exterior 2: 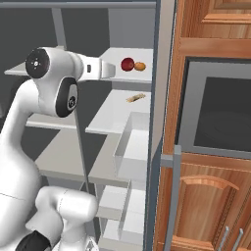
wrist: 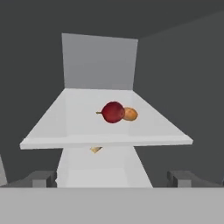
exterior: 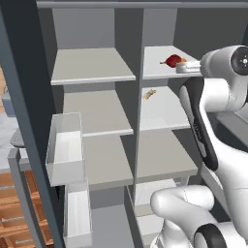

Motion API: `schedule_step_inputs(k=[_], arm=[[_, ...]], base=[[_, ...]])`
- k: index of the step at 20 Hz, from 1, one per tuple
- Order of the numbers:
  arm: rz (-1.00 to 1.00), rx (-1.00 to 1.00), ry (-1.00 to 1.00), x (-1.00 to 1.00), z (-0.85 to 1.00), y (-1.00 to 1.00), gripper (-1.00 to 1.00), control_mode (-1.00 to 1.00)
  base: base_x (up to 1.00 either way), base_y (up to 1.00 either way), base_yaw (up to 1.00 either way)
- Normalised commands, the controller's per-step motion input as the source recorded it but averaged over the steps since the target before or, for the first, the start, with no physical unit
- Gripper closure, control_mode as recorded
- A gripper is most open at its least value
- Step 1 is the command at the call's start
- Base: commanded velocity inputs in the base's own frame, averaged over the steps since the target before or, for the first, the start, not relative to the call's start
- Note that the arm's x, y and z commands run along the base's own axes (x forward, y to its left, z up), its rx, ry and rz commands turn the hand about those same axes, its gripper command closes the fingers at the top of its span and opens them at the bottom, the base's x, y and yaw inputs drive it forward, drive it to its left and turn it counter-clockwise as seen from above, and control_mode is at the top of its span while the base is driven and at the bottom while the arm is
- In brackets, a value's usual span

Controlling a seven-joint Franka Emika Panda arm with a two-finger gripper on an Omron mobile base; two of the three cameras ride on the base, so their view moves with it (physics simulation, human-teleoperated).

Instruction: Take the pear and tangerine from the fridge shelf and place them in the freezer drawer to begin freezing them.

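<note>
Two fruits sit touching mid-shelf: pear with tangerine tucked against its right side on the top fridge shelf. Gripper spread wide, empty, short of the shelf edge. Best to advance level and straddle the pear alone, without nudging the tangerine.

A dark grey fridge interior stands open, a central divider splitting its pale shelves. Right of it are wooden cabinets framing a dark built-in oven. Translucent door bins hang at its left.
</note>
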Motion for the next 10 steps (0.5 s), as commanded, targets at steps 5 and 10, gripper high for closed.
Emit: schedule_step_inputs(k=[5, 10], arm=[[0.0, 0.0, 0.07, 0.55, 0.0, -0.13, -1.0, -1.0], [0.0, 0.0, 0.04, 0.43, -0.07, -0.14, -1.0, -1.0]], base=[[0.0, 0.0, 0.0], [0.0, 0.0, 0.0]])
